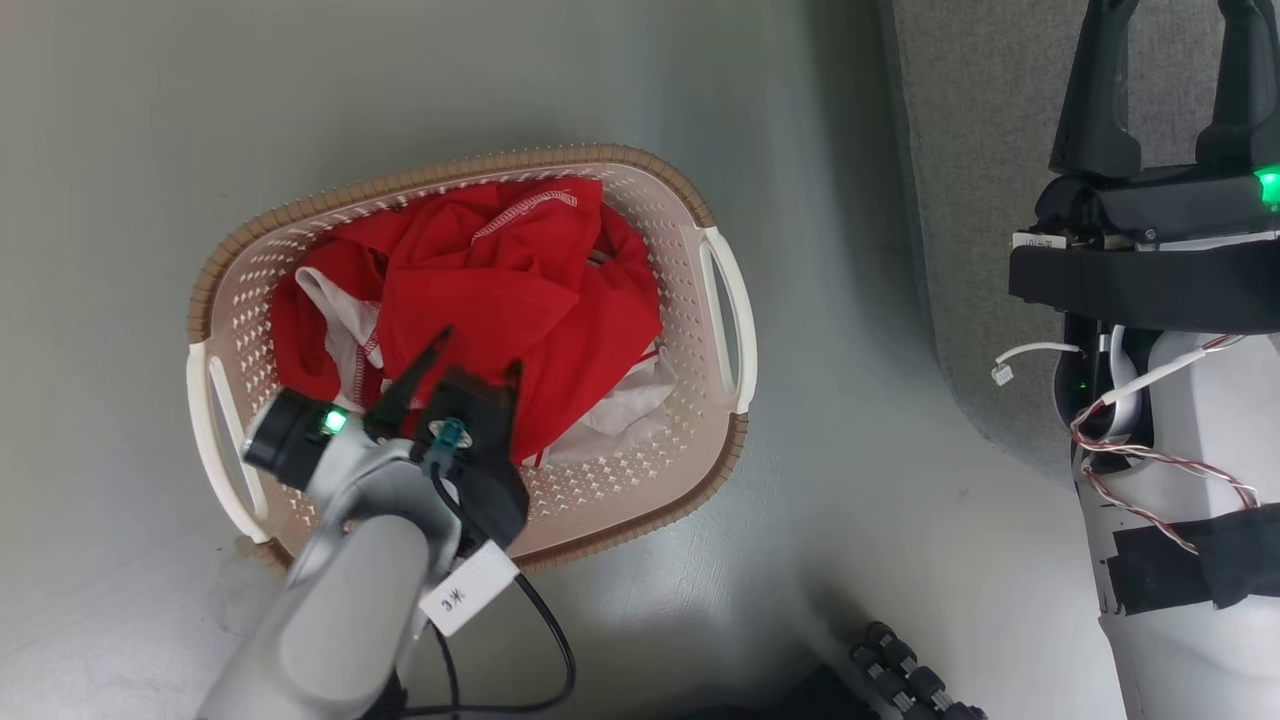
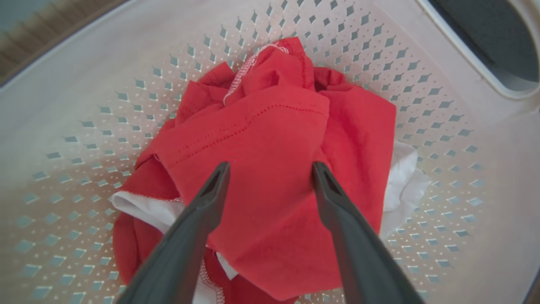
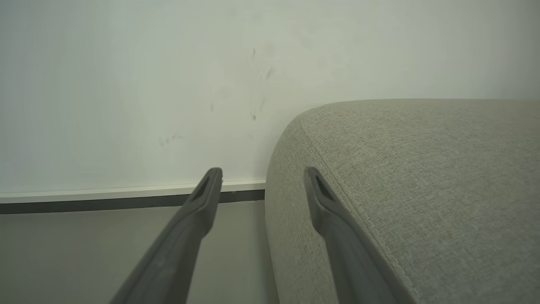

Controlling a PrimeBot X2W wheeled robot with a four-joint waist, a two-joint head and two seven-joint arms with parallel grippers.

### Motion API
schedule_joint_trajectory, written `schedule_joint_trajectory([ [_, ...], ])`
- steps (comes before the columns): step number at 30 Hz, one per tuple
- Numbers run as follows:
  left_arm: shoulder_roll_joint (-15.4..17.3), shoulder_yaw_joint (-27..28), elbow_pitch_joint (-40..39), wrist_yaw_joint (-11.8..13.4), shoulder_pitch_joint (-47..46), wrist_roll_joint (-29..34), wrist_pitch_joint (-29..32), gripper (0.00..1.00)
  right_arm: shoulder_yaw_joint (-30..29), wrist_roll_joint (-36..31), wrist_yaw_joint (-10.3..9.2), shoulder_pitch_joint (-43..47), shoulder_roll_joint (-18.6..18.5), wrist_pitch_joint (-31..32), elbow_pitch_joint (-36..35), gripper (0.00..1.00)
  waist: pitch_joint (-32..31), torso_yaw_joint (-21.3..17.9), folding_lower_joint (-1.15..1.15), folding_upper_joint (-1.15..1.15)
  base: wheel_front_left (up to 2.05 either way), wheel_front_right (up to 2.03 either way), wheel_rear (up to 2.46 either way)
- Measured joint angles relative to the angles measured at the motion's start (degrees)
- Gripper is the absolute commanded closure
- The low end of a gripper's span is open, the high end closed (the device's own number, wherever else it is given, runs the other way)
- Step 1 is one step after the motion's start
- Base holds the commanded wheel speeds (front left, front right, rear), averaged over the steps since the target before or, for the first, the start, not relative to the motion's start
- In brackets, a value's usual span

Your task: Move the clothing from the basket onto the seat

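The clothing [image 1: 500,270] lies crumpled in the basket [image 1: 722,300] at the centre left of the head view, and the left gripper [image 1: 480,350] is the one on it. It reaches in from the lower left of the frame with its fingers pointing up and right into the red heap. In the left wrist view that gripper [image 2: 271,166] has its jaws spread wide and holds nothing. A raised red fold of the clothing [image 2: 270,126] sits straight ahead, between the two tips. The heap has no clear long axis. The right gripper [image 1: 1165,60] is well apart at the upper right, over the seat [image 1: 980,200], jaws likewise spread and empty [image 3: 262,173], with the grey cushion [image 3: 422,169] just beside them.

I cannot tell whether the left tips already press the cloth. Where one garment ends and the other begins is lost in the folds, the gripper covers the lower edge of the heap in the head view, and the right fingertips are cut off at the top of that frame
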Motion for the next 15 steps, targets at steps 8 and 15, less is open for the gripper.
schedule_joint_trajectory([
  [8, 0.6, 0.5, 3.2, 0.9, -1.6, 0.8, 0.0, 0.0, 0.7, 0.1, -0.05, 0.0, 0.1, 0.0, 0.3, 0.0, 0.5, -0.5, 0.0, 0.0, 0.0, 0.0, 0.0],
  [15, 0.7, 0.5, 6.2, 1.3, -3.6, 1.1, 0.1, 0.0, 1.7, 0.4, -0.05, -0.2, 0.3, 0.0, 0.7, 0.0, 1.0, -1.6, -0.01, -0.01, 0.0, 0.0, 0.0],
])
